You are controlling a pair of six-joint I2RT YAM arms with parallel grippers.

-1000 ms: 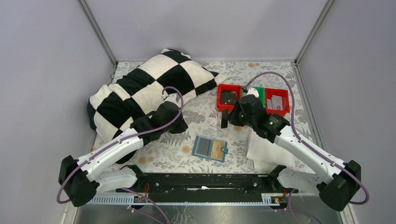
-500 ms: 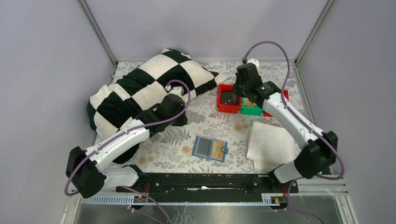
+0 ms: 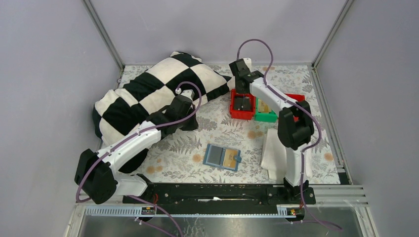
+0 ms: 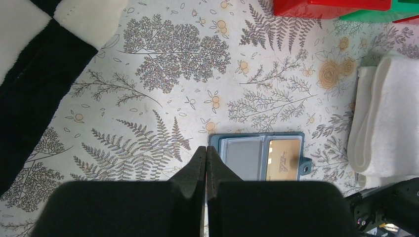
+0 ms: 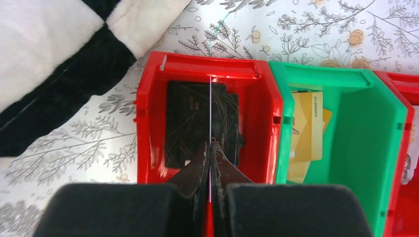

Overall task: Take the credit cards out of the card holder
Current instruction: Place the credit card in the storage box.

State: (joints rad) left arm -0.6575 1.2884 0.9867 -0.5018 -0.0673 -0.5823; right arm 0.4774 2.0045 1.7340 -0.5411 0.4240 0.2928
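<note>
**Card holder (image 3: pixel 222 157) open on the worktop (image 3: pixel 217 129) — right gripper (image 5: pixel 210 153) over the red bin (image 5: pixel 148 113)**

The card holder lay spread open near the worktop's front edge, between the two arm bases, with a gold card (image 4: pixel 284 159) showing in its right panel. The left gripper (image 4: pixel 206 160) hung beside the chequered pillow (image 3: pixel 148 94), its jaws pressed together on nothing. The right gripper's jaws were clamped on a thin card (image 5: pixel 210 108) seen edge-on — above the dark cards (image 5: pixel 190 116) lying in the bin

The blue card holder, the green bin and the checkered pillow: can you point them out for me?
card holder (image 3: pixel 222 157), top external view, middle of its open inside.
green bin (image 5: pixel 365 133), right wrist view, bare inner surface.
checkered pillow (image 3: pixel 148 96), top external view, middle of its top.
</note>
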